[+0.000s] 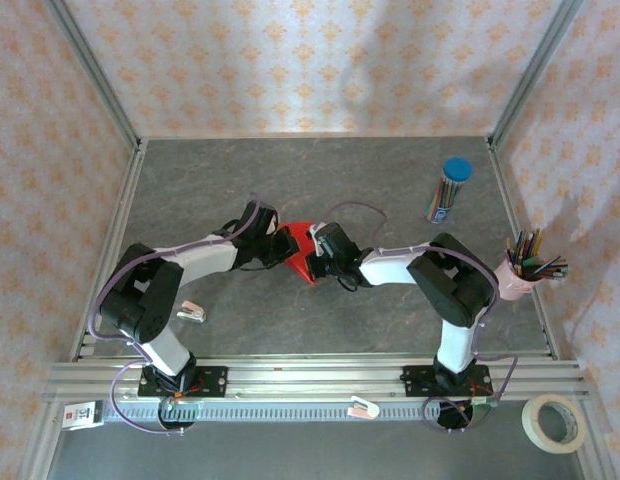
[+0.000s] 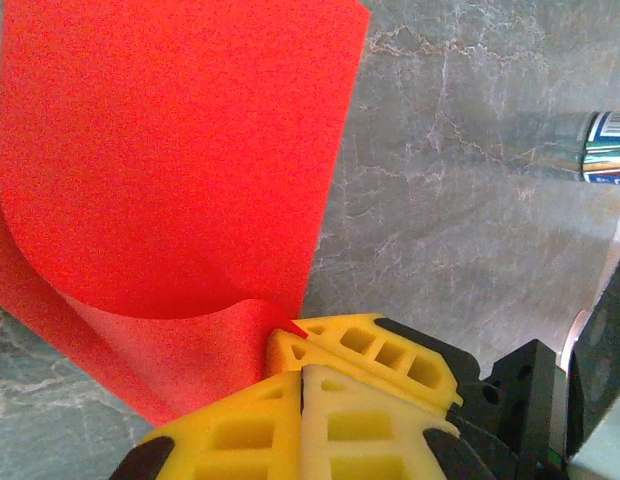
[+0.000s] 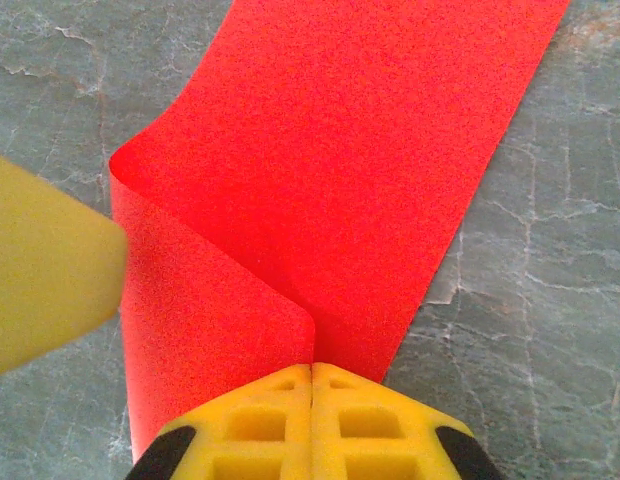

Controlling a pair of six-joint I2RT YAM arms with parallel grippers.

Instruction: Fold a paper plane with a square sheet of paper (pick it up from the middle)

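The square sheet of paper sits mid-table, half curled over. It looks thin, floppy and easy to tear, so I'd pinch edges. My right gripper clamps its folded edge. Off right are a capped tube of coloured pencils and a pink cup holding pencils.

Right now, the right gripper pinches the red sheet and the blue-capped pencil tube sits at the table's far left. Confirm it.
Wrong side: the top external view shows the blue-capped pencil tube at the far right. The right gripper does pinch the red sheet.
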